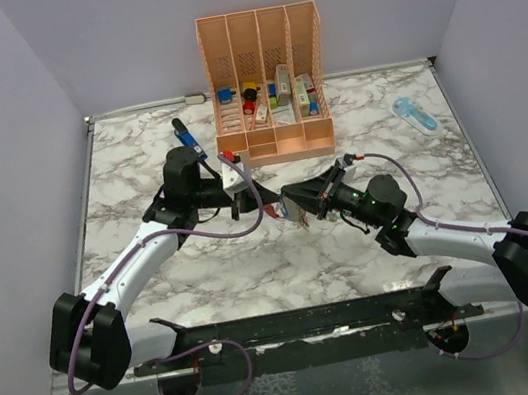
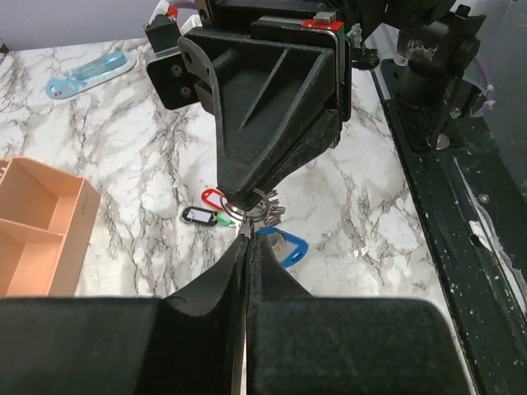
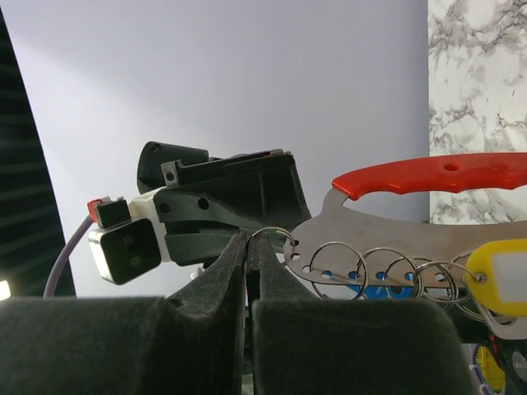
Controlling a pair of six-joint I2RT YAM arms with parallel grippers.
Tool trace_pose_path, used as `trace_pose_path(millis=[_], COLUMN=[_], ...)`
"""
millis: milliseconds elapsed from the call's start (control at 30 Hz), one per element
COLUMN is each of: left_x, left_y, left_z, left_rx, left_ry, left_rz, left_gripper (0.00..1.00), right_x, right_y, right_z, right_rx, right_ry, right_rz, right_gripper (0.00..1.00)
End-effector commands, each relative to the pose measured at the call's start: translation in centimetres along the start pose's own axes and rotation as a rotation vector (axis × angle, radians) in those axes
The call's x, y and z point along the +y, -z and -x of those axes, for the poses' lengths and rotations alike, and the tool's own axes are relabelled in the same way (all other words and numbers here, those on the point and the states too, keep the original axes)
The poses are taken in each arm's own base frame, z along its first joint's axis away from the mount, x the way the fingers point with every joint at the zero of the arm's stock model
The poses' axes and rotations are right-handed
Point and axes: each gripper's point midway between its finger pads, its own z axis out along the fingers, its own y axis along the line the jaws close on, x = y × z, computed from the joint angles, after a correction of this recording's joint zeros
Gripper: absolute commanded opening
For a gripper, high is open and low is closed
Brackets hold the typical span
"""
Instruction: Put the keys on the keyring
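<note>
Marbled worktop, grey walls on three sides, two arms meeting tip to tip over its middle.

1. Left claw: clenched, fingers pressed flat together. Its tips meet the tips of the opposite claw head-on. Whether anything is caught between them cannot be told.
2. Right claw: clenched. A thin split ring arches out from between its tips, so it is grasping that ring.
3. Keyring: large loop, red half above, grey metal half below. Its grey end sits just beside the right claw's tips and the body runs off to that claw's side. More wire rings hang in a row from holes along the grey half.
4. Keys: a small metal bunch on the marble, well below the point where the two claws meet.
5. Tags: yellow tag at the far end of the ring row, away from the right claw. Red tag and black tag are well below the left claw's tips, and the blue tag is close beside them. Whether these hang or lie on the marble cannot be told.
6. Peach organiser: well beyond both claws, against the back wall, small items in its compartments.
7. Pale blue gadget: well beyond the right claw, near the side wall.
8. Blue pen-like tool: beyond the left claw, by that arm's wrist.
</note>
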Motion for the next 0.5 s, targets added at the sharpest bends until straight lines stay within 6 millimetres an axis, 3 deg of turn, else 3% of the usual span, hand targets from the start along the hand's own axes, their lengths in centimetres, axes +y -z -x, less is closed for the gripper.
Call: trace_pose_path(millis=[0, 100, 267, 467], left_x=[1.0, 1.3, 1.7, 1.5], left_y=[0.2, 0.2, 0.4, 0.8], left_z=[0.1, 0.4, 1.0, 1.2], left_rx=[0.026, 0.022, 0.023, 0.043], left_ry=[-0.030, -0.026, -0.025, -0.044], left_rz=[0.045, 0.059, 0.090, 0.098], left_gripper=[0.00, 0.01, 0.27, 0.41], right_x=[2.8, 2.6, 2.7, 2.7], right_y=[0.6, 0.7, 0.8, 0.8], right_z=[-1.6, -1.7, -1.7, -1.7], right_rx=[0.076, 0.086, 0.082, 0.083], right_ry=[-0.019, -0.016, -0.014, -0.019], right_rz=[0.105, 0.108, 0.109, 0.100], right_gripper=[0.01, 0.01, 0.01, 0.01])
